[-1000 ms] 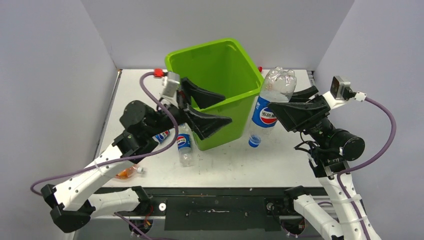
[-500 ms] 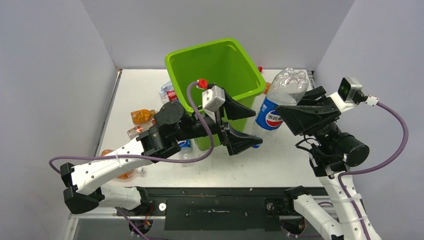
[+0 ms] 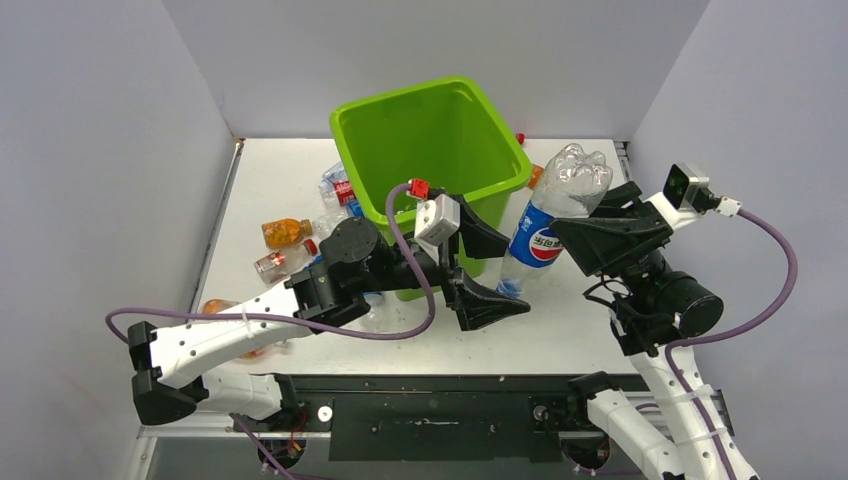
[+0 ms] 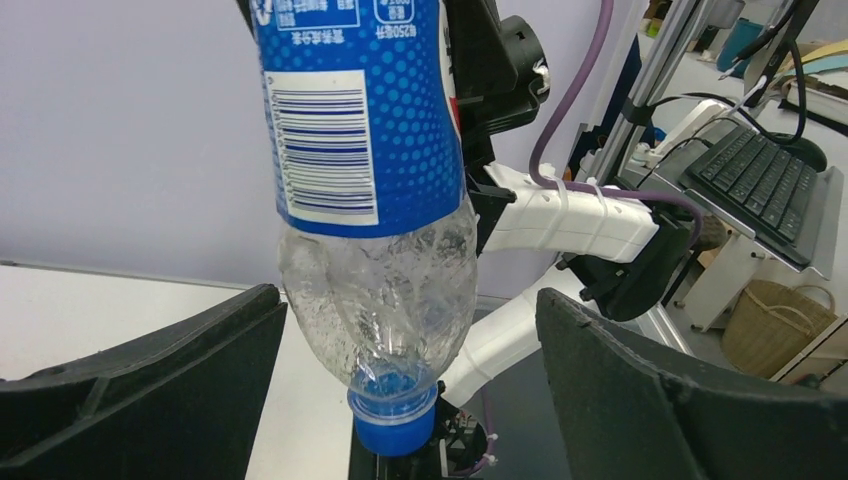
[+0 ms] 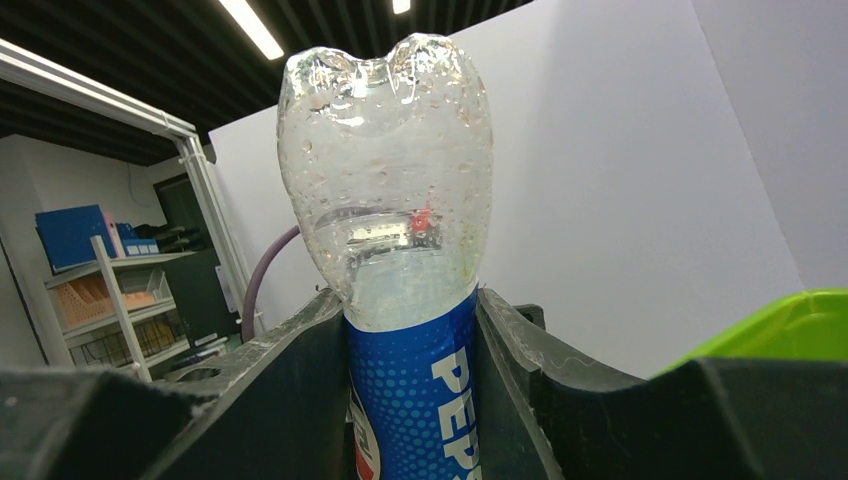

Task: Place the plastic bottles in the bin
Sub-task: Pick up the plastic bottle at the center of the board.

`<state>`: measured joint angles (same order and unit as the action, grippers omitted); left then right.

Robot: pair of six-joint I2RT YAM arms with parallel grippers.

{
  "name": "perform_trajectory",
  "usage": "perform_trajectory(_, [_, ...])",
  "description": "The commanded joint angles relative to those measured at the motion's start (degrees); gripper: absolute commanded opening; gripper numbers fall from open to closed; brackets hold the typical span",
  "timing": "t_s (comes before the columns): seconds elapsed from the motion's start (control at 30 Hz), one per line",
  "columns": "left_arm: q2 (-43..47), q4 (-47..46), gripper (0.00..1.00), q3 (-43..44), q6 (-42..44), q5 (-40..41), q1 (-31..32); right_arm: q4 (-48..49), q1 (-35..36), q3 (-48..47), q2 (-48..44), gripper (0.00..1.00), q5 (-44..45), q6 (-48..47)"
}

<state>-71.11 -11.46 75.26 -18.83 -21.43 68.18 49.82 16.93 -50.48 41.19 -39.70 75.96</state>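
White shells on the left arm (image 3: 215,335) and right arm (image 3: 685,395), dotted with small dark screws, with round black joint housings. Purple cable (image 3: 430,297) looped off each wrist, red plug (image 3: 419,188) at the left one. Small grey wrist camera (image 3: 437,218) above 2 broad matte-black wedge fingers (image 4: 140,400), grainy-surfaced.

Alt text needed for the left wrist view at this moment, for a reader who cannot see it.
A clear Pepsi bottle hangs upside down, its blue cap lowest, in the gap of the left gripper, whose two black fingers stand wide open. Behind it are the right arm, a grey wall and, far right, a keyboard.
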Motion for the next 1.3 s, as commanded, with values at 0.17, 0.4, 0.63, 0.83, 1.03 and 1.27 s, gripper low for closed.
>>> perform_trajectory(0.17, [-3.97,-2.6,0.86,4.86,-0.14,-1.2,1.55,2.8,0.14,-0.16,-1.11,0.05,2.21,0.08])
perform_trajectory(0.4, [-3.35,-0.84,0.78,3.53,1.53,-0.81,2.48,2.09,0.15,-2.1,-1.03,0.05,2.6,-0.2])
perform_trajectory(0.63, [-2.88,-0.61,0.3,3.4,2.34,-0.52,2.79,1.21,0.17,-1.73,-1.26,0.05,2.95,-0.43])
perform_trajectory(0.83, [-1.8,-0.48,0.0,3.41,3.38,1.89,3.18,-1.69,0.14,-2.75,-1.44,0.09,2.54,-1.54])
perform_trajectory(1.03, [2.8,-0.15,0.0,2.53,6.33,12.73,3.23,-17.09,0.14,-8.51,-3.34,0.9,1.19,-10.75])
perform_trajectory(1.27, [8.37,6.77,0.0,6.44,11.76,30.84,-0.15,-41.16,1.0,-15.27,-6.77,0.9,7.6,-25.18])
